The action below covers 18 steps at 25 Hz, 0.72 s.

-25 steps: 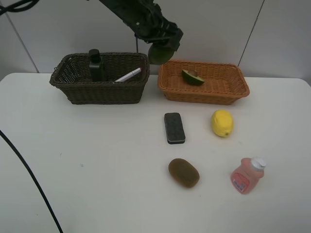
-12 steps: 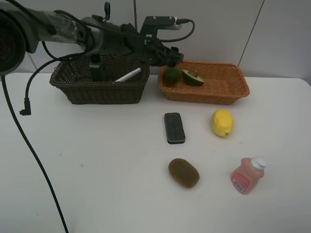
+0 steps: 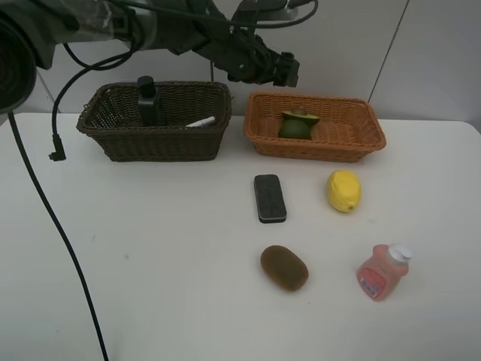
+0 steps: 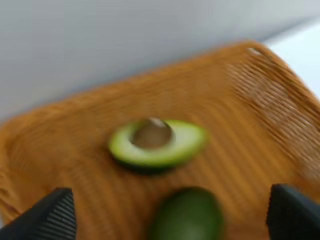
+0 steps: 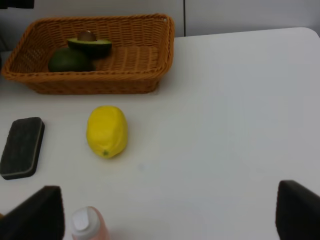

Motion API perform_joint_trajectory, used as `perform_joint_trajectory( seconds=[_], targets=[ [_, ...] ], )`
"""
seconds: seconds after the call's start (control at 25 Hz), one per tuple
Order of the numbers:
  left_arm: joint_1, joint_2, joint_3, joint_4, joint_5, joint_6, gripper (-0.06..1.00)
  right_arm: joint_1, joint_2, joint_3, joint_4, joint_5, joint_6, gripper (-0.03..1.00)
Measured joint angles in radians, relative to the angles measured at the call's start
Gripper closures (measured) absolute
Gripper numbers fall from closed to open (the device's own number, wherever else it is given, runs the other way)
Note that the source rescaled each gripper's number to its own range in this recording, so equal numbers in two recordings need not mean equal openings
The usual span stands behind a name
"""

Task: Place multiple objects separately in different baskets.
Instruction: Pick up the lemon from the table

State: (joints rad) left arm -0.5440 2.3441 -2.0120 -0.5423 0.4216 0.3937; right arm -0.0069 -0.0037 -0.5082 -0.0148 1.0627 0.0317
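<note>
Dark, deep wicker basket (image 3: 150, 141) holds pump bottle (image 3: 149, 101) + marker (image 3: 200, 121). Left pincer (image 3: 284, 69) hangs spread, empty, over shallow tan basket (image 3: 331, 147). Smooth whole avocado (image 3: 290, 129) lies inside by cut half (image 3: 301, 116), so drop looks done. Next prob. calls for reach to counter (image 3: 150, 263): flat eraser (image 3: 270, 198), fuzzy kiwi (image 3: 284, 268), lemon (image 3: 343, 189), pink bottle (image 3: 381, 274). Right pincer (image 5: 167, 210) spread, empty.

The left wrist view is blurred, with the whole avocado (image 4: 186, 215) cut off at the picture's edge. The marker (image 3: 200, 122) lies mostly hidden inside the dark basket (image 3: 154, 143).

Bright even light, soft shadows, left wrist view motion-blurred, others sharp
</note>
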Motion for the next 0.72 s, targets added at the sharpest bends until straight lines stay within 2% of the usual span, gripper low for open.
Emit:
perform_joint_trajectory(
  seconds=[0.12, 0.24, 0.28, 0.4, 0.56, 0.72],
  targets=[
    [0.01, -0.029, -0.079, 0.076, 0.22, -0.044, -0.06, 0.0, 0.0, 0.0, 0.0, 0.0, 0.0, -0.03],
    [0.029, -0.046, -0.166, 0.188, 0.466, -0.074, -0.06, 0.0, 0.0, 0.0, 0.0, 0.0, 0.0, -0.03],
    [0.037, -0.046, -0.19, 0.229, 0.565, -0.103, -0.06, 0.0, 0.0, 0.0, 0.001, 0.0, 0.0, -0.03],
    [0.061, -0.046, -0.232, 0.338, 0.747, -0.223, -0.06, 0.0, 0.0, 0.0, 0.001, 0.0, 0.0, -0.03],
    [0.11, -0.05, -0.244, 0.442, 0.778, -0.394, -0.06, 0.0, 0.0, 0.0, 0.001, 0.0, 0.0, -0.03],
    [0.163, -0.102, -0.196, 0.485, 0.778, -0.413, -0.06, 0.0, 0.0, 0.0, 0.001, 0.0, 0.0, -0.03]
  ],
)
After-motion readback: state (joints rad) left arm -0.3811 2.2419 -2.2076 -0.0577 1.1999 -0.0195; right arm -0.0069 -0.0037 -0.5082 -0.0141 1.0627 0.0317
